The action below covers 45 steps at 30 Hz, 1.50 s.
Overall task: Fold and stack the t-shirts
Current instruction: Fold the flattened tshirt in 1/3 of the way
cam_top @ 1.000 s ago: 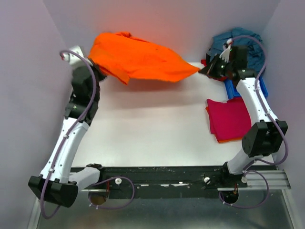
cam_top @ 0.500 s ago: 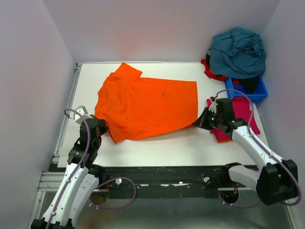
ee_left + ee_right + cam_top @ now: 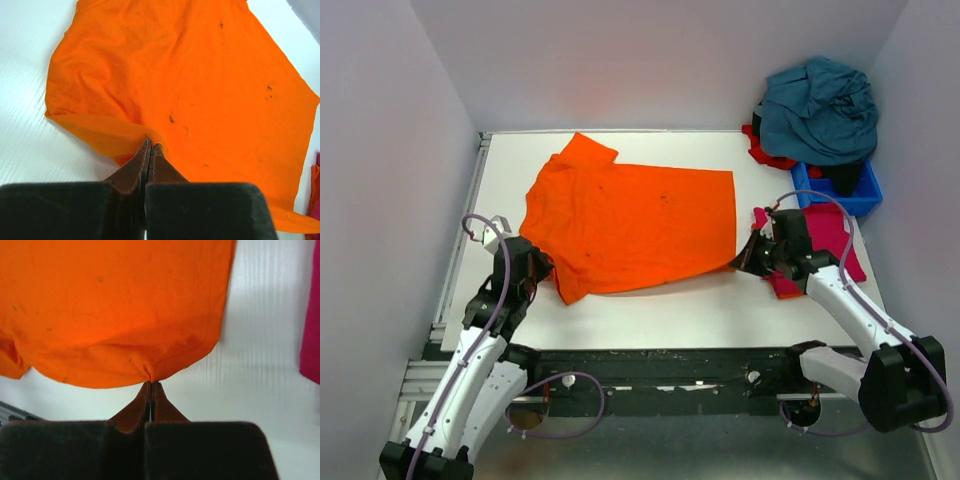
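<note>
The bright orange t-shirt (image 3: 630, 225) lies spread flat on the white table, collar end to the far left. My left gripper (image 3: 542, 268) is shut on its near left edge, seen in the left wrist view (image 3: 151, 145). My right gripper (image 3: 742, 260) is shut on its near right hem corner, seen in the right wrist view (image 3: 151, 383). A folded magenta-red t-shirt (image 3: 825, 245) lies on the table at the right, partly under my right arm. A teal-blue t-shirt (image 3: 820, 108) is heaped at the back right, with a bit of red cloth (image 3: 760, 148) under it.
A small blue plastic bin (image 3: 840, 190) stands at the back right under the teal heap. Grey walls close in the table on three sides. A metal rail (image 3: 455, 270) runs along the table's left edge.
A second ago both arms held the orange shirt raised near the back wall. They have pulled it toward the near side and laid it flat. Since half a second ago it has barely moved.
</note>
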Each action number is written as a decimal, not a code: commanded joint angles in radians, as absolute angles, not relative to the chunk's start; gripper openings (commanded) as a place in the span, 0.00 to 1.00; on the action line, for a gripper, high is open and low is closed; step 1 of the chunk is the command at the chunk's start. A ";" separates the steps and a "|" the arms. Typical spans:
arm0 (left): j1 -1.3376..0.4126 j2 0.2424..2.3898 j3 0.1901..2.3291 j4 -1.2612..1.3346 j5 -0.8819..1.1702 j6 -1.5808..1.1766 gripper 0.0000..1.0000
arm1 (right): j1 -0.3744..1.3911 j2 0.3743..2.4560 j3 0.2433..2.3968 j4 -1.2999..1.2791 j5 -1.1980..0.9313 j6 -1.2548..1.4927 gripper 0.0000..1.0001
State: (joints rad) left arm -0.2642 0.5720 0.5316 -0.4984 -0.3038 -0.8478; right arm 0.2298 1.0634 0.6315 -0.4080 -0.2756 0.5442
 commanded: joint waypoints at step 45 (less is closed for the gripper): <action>-0.229 1.465 1.167 -0.225 -0.480 -0.600 0.00 | 0.183 1.681 1.180 -0.423 -0.054 0.506 0.01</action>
State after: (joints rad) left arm -0.2417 1.4162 1.1046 -0.2550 -0.4782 -0.6167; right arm 0.1894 1.6440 1.1439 -0.4004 -0.0788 0.5224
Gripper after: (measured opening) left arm 0.006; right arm 0.013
